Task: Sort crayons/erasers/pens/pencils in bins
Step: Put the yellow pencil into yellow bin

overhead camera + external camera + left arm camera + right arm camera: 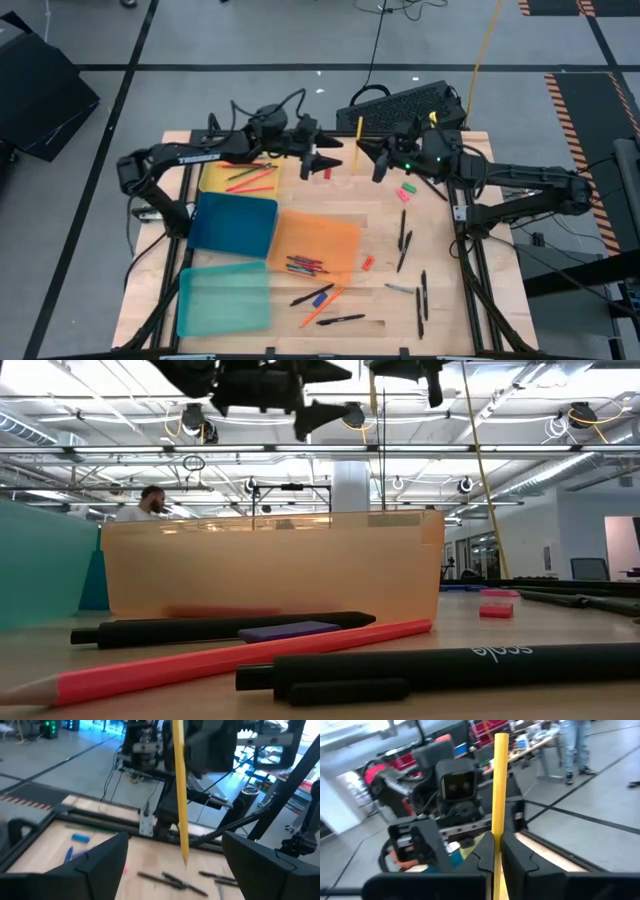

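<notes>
The scene is lit evenly from above; long white ceiling tube lamps (300,448) are seen glaring in the low view. Only soft, short shadows are cast on the pale wooden table (440,310). In the low view, the nearest black plastic pen (440,665) is sharp. Both wrist views are smeared, with the upright yellow wooden pencil (499,795) rendered soft-edged and the room behind washed out.

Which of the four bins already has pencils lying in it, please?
The yellow bin, at the table's far left beneath the left arm; red and green sticks lie in it. The orange bin holds dark pens, and the blue and teal ones look empty.
</notes>
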Controlling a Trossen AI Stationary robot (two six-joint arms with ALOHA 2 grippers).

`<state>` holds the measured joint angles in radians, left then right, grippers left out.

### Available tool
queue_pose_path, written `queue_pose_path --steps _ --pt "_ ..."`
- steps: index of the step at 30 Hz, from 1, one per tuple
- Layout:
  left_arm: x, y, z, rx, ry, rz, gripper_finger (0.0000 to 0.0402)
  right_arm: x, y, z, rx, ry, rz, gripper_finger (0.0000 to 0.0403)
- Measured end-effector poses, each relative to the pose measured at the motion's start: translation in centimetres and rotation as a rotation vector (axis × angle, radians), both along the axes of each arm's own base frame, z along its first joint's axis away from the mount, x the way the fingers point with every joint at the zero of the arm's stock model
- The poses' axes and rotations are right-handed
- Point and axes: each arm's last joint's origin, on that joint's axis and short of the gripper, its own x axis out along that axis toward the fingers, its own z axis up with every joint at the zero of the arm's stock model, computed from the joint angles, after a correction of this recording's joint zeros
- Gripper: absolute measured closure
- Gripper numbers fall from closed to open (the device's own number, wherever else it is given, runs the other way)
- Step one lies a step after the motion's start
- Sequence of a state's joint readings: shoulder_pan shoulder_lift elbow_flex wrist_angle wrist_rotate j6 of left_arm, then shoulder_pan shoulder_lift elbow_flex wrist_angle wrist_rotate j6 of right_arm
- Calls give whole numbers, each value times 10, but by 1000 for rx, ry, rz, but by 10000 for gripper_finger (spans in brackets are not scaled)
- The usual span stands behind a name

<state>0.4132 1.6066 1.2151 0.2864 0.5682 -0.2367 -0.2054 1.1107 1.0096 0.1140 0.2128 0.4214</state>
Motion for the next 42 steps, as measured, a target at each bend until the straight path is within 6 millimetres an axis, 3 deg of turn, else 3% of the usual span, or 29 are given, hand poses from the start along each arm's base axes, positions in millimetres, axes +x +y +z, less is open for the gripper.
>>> queue_pose_path --steps 12,20,22,25,28,32,37,40,42 --pt "47 -7 3 -5 -23 -114 204 0 -1 1 -25 3 27 394" --pt "43 -5 3 -24 6 -152 366 0 0 1 -38 5 33 394" --pt "42 -2 4 -26 11 -150 383 0 0 2 -43 2 33 392" --pt "36 1 5 -33 43 -135 377 0 0 0 -40 15 31 372" --pt "22 5 13 24 78 -103 380 0 0 1 -41 11 23 332" --pt "-16 13 23 129 253 4 383 0 0 0 -38 19 24 270" --pt "-81 18 16 345 776 233 382 -2 1 -12 -20 149 39 220" --pt "-108 25 0 421 1124 321 376 -3 4 -24 14 264 52 213" --pt "-122 29 -15 418 1260 330 377 -4 7 -33 50 345 59 213"
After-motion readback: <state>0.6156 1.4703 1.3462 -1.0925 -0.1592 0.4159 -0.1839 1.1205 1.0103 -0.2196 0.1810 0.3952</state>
